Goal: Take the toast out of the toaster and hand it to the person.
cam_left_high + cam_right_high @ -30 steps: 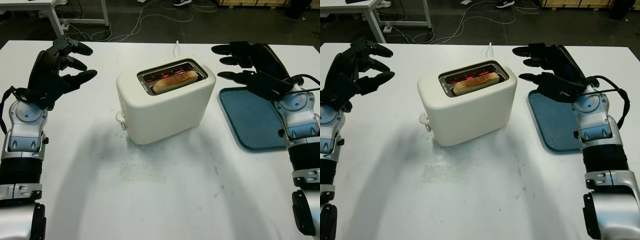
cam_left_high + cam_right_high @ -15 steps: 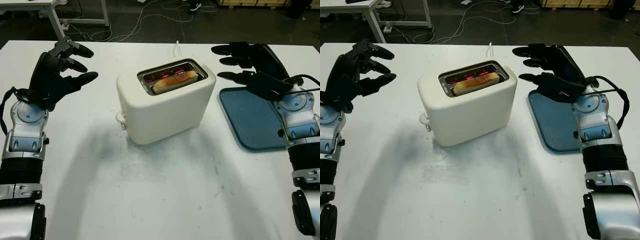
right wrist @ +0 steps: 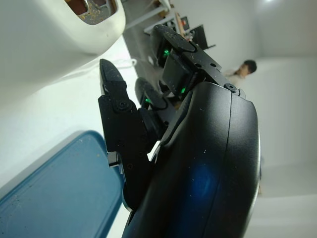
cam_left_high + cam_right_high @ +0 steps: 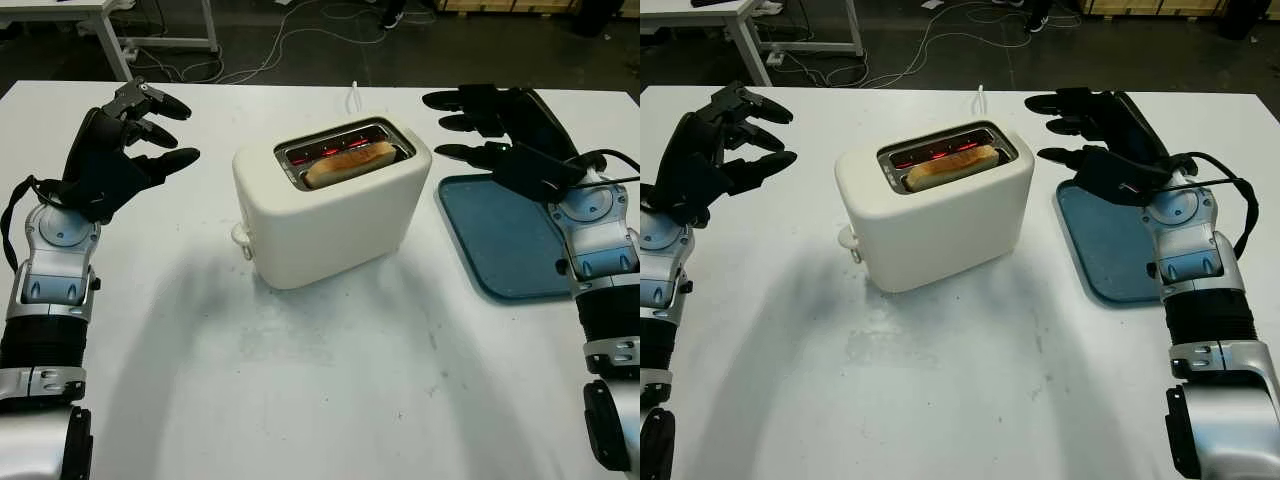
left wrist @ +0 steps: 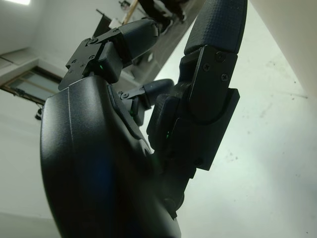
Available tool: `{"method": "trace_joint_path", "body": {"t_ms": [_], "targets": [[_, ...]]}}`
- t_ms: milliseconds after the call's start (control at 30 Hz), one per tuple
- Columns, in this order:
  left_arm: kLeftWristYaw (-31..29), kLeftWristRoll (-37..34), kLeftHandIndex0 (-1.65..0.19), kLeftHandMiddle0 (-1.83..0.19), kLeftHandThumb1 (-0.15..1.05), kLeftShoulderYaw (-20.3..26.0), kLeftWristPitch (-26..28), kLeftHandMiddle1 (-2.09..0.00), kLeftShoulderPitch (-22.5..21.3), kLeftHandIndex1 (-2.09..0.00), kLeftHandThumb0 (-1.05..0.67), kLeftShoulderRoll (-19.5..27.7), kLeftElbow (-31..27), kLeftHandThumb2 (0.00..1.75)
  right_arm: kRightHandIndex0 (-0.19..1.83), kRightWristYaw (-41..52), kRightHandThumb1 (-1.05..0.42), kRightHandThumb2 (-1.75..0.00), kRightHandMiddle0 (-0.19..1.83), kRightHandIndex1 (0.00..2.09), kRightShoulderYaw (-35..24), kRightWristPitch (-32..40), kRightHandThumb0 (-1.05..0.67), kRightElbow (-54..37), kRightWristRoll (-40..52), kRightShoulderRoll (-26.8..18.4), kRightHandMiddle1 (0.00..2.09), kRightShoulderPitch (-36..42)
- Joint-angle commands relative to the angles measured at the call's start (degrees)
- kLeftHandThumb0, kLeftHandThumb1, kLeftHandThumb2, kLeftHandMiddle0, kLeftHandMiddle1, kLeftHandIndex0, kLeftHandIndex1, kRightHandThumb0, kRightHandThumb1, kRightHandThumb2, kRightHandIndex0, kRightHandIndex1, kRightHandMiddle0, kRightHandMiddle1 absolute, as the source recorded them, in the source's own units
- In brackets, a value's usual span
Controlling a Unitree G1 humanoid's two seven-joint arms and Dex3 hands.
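On table: toaster (image 4: 330,205) holds toast (image 4: 348,163); no readable labels | both hands open

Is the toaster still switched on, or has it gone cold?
On. Inside the slots of the toaster, the elements glow red beside the toast, which sits in the slot.

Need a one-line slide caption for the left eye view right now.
Toast sits in the toaster; left hand and right hand open either side, blue tray alongside.

Black shell hands (image 4: 110,160), three jointed fingers (image 4: 150,102) apiece. Silver forearms (image 4: 55,265) with ribbed black cuffs. Black cable (image 4: 1225,190) looped at right wrist.
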Motion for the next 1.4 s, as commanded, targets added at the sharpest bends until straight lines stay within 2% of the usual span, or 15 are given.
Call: {"method": "trace_joint_path", "body": {"t_ms": [0,167,400,933,1033,1233,1367], "targets": [[0.40,0.11,-0.25,-0.30,0.92,0.00,-0.10,-1.40,-0.16,-1.25,-0.94,-0.05,-0.55,0.10,0.78,-0.39,-0.90,0.00,0.70,0.02,-0.11,-0.93,-0.16,0.22,0.24,0.15,0.01,-0.04],[0.19,-1.74,-0.25,-0.29,0.91,0.91,1.04,-1.40,-0.01,-1.25,-0.95,-0.82,-0.97,0.07,0.76,-0.04,-0.91,0.00,0.69,0.01,-0.24,-0.49,-0.13,-0.38,0.58,0.18,0.00,0.05],[0.36,-0.55,-0.26,-0.30,0.92,0.71,-0.50,-1.40,-0.05,-1.24,-0.95,-0.30,0.11,0.08,0.76,0.14,-0.91,0.00,0.68,0.01,0.14,-0.12,-0.16,0.08,0.26,0.20,0.00,-0.19],[0.04,-1.83,-0.26,-0.30,0.91,1.69,1.21,-1.37,0.29,-1.22,-0.91,-0.82,-1.51,0.05,0.77,-0.44,-0.92,0.00,0.69,0.01,-0.18,-0.64,-0.19,-0.44,0.33,0.23,0.01,0.25],[0.28,-0.86,-0.27,-0.31,0.92,1.26,-0.31,-1.37,0.31,-1.21,-0.92,-0.44,-0.64,0.07,0.77,-0.39,-0.91,0.00,0.69,0.01,-0.27,-0.64,-0.18,0.10,0.64,0.47,0.01,0.15],[0.26,-1.68,-0.27,-0.30,0.92,1.59,0.98,-1.37,0.30,-1.22,-0.94,-1.07,-1.40,0.05,0.77,-0.37,-0.92,0.00,0.69,0.01,-0.18,-0.99,-0.18,0.49,0.45,0.33,0.01,-0.10],[0.53,-0.22,-0.27,-0.30,0.92,0.96,-0.77,-1.38,0.23,-1.22,-0.93,-0.40,-0.47,0.08,0.79,-0.47,-0.90,0.00,0.70,0.02,0.04,-1.08,-0.19,0.87,0.14,0.32,0.01,-0.23]]}}
